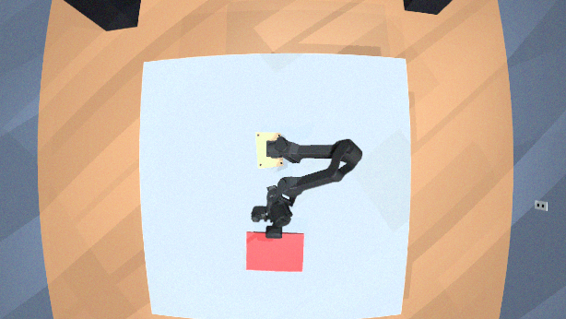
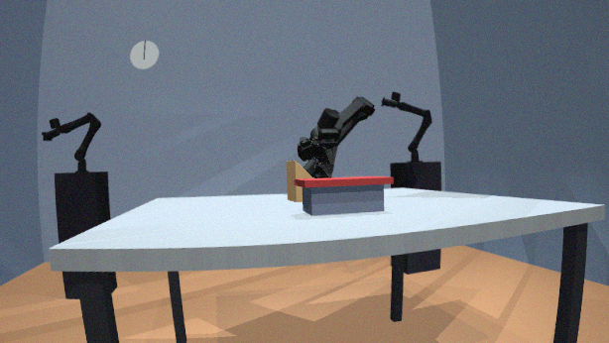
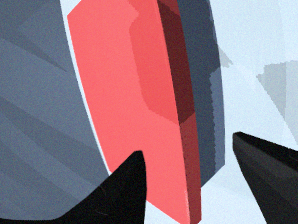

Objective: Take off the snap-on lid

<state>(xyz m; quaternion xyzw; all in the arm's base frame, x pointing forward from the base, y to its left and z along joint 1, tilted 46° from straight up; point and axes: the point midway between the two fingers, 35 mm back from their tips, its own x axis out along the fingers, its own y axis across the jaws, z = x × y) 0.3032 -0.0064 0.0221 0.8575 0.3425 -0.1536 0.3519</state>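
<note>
Where the near edge of the white table (image 1: pixel 194 120) (image 2: pixel 198 233) (image 3: pixel 250 30) is approached, in the middle stretch between the two near corners, the blue-grey storage box (image 2: pixel 344 199) (image 3: pixel 202 70) is found standing, with its long sides roughly parallel to that edge. On top of it the red lid (image 1: pixel 277 254) (image 2: pixel 344 181) (image 3: pixel 120 65) is seated flat, overhanging the walls, so the lid has not been taken off. Just past the lid's long side that faces away from the near edge, the gripper (image 1: pixel 279 221) (image 2: pixel 322 159) (image 3: pixel 189 149) is held at a tilt. Its fingers are spread part-way and nothing is pinched between them; in the wrist view one fingertip is seen against the red top and the other beyond the box's side, though whether the lid is touched cannot be told. Farther from the near edge, around the table's middle, the arm (image 1: pixel 315 151) (image 2: pixel 349 116) is carried by a yellowish mount (image 1: pixel 261 157) (image 2: pixel 293 180), with its elbow bent out toward the right edge. Behind the far edge, near its left and right corners, two dark pedestals (image 2: pixel 81 203) (image 2: pixel 416 175) are seen, each topped by another black arm (image 2: pixel 90 131) (image 2: pixel 424 126). Farthest off, a round clock (image 2: pixel 144 55) is hung on the wall.
</note>
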